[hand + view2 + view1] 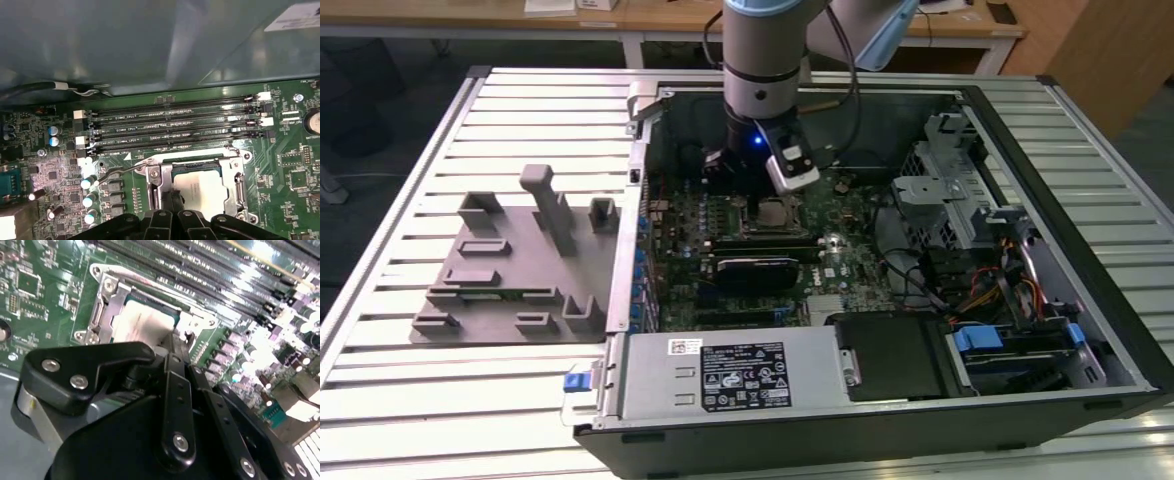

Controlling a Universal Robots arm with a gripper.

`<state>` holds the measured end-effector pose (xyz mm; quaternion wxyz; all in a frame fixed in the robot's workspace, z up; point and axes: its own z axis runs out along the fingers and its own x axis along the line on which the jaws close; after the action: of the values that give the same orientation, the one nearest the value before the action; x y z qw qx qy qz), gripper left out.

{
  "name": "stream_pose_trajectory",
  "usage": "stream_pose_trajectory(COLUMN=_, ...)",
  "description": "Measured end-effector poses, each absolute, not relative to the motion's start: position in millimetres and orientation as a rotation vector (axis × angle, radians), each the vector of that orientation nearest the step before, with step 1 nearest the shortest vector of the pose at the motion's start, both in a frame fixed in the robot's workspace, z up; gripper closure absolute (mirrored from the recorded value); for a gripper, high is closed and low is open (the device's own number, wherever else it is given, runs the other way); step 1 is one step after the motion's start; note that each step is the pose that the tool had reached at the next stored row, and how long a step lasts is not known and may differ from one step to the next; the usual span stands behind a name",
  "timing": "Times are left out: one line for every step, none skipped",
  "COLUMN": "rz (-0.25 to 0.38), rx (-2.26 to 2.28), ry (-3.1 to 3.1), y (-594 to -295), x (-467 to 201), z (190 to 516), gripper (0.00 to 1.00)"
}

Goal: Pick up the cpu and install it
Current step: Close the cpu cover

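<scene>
The tool (171, 199) hangs low over the motherboard (290, 170) inside the open computer case (787, 440), its tip right at one edge of the cpu (202, 187); it is fully shut, but whether it has any hold on the chip, I cannot tell. The cpu lies within the metal socket frame (239, 186), silvery top up, just beside the rows of memory slots (170, 127); whether it sits fully flat is not clear in either wrist view.

The risks, as I judge them, come from that closeness. A chip seated slightly askew would bear unevenly on the socket beneath if anything pressed on it; a sideways drift of the tool could drag the cpu out of register or scrape it against the frame; the thin wire lever (120, 172) stands near the socket, and a tool moving that way could snag it. A lift with the chip half caught would tip it — and a corner could drop into the socket.
</scene>
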<state>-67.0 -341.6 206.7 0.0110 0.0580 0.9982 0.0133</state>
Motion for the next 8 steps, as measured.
stream_pose_trajectory(rz=0.042, rx=0.181, ry=3.114, y=-341.6, x=-67.0, z=208.8, gripper=0.89)
stream_pose_trajectory(rz=0.041, rx=0.181, ry=3.114, y=-341.6, x=-67.1, z=211.2, gripper=0.89)
stream_pose_trajectory(rz=0.042, rx=0.181, ry=3.114, y=-341.6, x=-67.1, z=213.6, gripper=0.89)
stream_pose_trajectory(rz=0.042, rx=0.181, ry=3.114, y=-341.6, x=-67.0, z=215.7, gripper=0.89)
stream_pose_trajectory(rz=0.042, rx=0.181, ry=3.114, y=-341.6, x=-67.1, z=217.4, gripper=0.89)
stream_pose_trajectory(rz=0.042, rx=0.181, ry=3.114, y=-341.6, x=-67.1, z=218.6, gripper=0.89)
stream_pose_trajectory(rz=0.042, rx=0.181, ry=3.114, y=-341.5, x=-67.0, z=218.7, gripper=0.89)
stream_pose_trajectory(rz=0.042, rx=0.181, ry=3.114, y=-341.5, x=-67.0, z=218.7, gripper=0.89)
